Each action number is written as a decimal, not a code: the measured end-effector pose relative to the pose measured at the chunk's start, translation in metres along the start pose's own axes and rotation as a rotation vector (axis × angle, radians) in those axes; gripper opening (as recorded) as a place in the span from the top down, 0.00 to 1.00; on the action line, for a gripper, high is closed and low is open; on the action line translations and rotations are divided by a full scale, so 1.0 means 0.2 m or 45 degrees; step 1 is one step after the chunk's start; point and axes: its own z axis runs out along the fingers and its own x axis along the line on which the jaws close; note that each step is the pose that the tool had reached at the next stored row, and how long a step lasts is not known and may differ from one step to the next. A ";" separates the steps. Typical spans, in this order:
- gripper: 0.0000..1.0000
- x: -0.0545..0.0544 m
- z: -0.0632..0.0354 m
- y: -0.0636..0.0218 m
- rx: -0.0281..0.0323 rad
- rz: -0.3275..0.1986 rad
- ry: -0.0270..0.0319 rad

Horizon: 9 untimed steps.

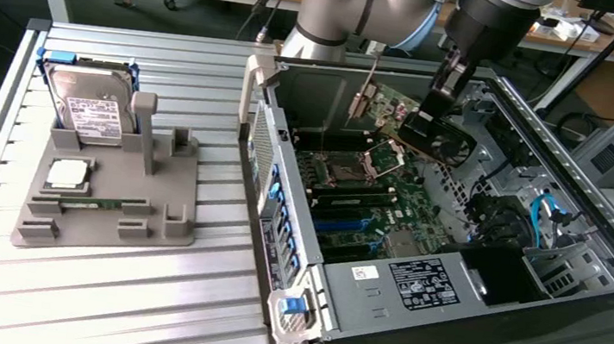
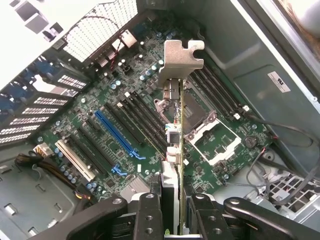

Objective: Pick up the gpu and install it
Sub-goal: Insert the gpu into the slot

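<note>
Exterior view high, angled down, wrist view close above shared motherboard (image 2: pixel 107 107)

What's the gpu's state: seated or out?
Out. The hand grips the gpu clear above the motherboard; the blue slot is empty.

A holder (image 1: pixel 165 199) sits on the table (image 1: pixel 94 313) in the left half of the exterior view, and a hard drive (image 1: pixel 92 108) stands at its upper-left corner. The open case (image 1: pixel 375 294) lies just to the right. Inside it, upper centre-right of the frame, the gpu (image 1: pixel 438 139) hangs in the gripper (image 1: pixel 437 96) above the motherboard (image 1: pixel 377 219).
</note>
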 end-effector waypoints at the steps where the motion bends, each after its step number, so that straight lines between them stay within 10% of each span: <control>1: 0.73 0.00 0.000 0.000 -0.0003 -0.014 0.0001; 9: 0.73 0.00 0.000 0.000 -0.0023 -0.089 0.0010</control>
